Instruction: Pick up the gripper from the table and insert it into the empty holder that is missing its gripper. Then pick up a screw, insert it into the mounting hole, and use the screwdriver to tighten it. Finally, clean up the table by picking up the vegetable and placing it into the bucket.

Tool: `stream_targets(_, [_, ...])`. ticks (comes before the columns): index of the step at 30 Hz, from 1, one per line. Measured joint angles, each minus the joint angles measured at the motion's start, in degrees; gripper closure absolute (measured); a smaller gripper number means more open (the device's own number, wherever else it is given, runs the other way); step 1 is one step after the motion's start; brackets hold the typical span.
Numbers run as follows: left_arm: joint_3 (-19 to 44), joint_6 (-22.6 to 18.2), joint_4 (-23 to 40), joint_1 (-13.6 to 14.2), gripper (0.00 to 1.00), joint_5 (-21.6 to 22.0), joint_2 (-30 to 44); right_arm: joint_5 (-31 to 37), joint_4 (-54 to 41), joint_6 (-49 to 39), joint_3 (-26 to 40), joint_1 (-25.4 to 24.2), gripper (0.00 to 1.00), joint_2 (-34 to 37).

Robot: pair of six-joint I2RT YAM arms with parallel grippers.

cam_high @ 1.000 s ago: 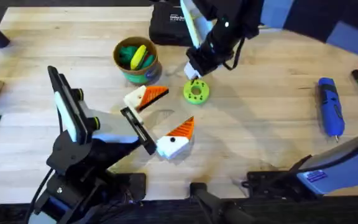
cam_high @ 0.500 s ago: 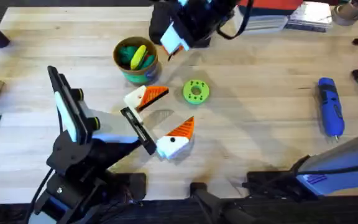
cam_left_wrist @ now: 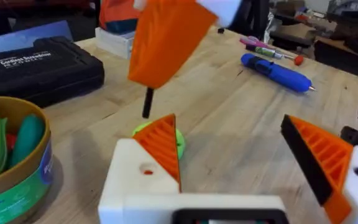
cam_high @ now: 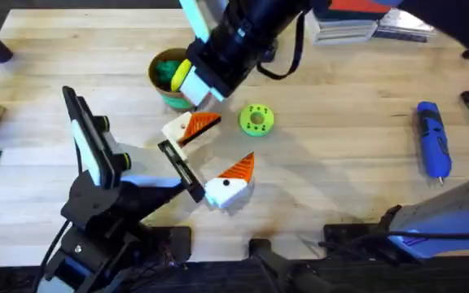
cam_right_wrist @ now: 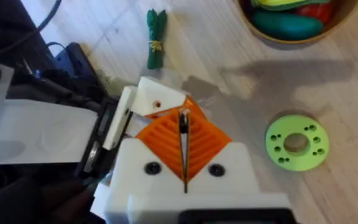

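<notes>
Done: we find the gripper (cam_high: 205, 122) seated in the holder (cam_high: 177, 130). In hand: right gripper (cam_right_wrist: 185, 134) pinches a screw (cam_left_wrist: 146, 104) above the hole; left gripper (cam_high: 222, 145) spread wide. Outstanding: tightening with the screwdriver (cam_high: 432, 138); vegetable (cam_right_wrist: 155, 37) on the table, bucket (cam_high: 165, 81) waiting.

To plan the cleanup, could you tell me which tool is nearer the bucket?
Right. The right tool hangs raised beside the bucket's rim, gripping a screw; the left tool sits open, farther toward the bases.
</notes>
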State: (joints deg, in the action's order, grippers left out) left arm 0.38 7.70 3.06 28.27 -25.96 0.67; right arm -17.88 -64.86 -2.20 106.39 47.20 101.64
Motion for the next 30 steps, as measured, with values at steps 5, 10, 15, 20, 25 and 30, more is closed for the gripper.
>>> stream_targets(5, [0.0, 0.0, 0.0, 0.0, 0.015, 0.0, 0.0, 0.0, 0.7, 0.0, 0.0, 2.1, 0.994, 0.0])
stream_targets(10, [0.0, 0.0, 0.0, 0.0, 0.015, 0.0, 0.0, 0.0, 1.3, 0.0, 0.0, 3.3, 0.994, 0.0])
stream_targets(15, [0.0, 0.0, 0.0, 0.0, 0.015, 0.0, 0.0, 0.0, 1.4, 0.0, 0.0, 4.1, 0.994, 0.0])
stream_targets(20, [0.0, 0.0, 0.0, 0.0, 0.015, 0.0, 0.0, 0.2, 1.3, -0.6, 0.0, 5.1, 0.994, 0.0])
stream_targets(25, [0.0, 0.0, 0.0, 0.0, 0.015, 0.0, 0.0, 1.1, 1.0, -0.9, 0.0, 5.3, 0.994, 0.0])
stream_targets(30, [0.0, 0.0, 0.0, 0.0, 0.015, 0.0, 0.0, 1.8, 0.9, -1.1, 0.0, 5.3, 0.994, 0.1])
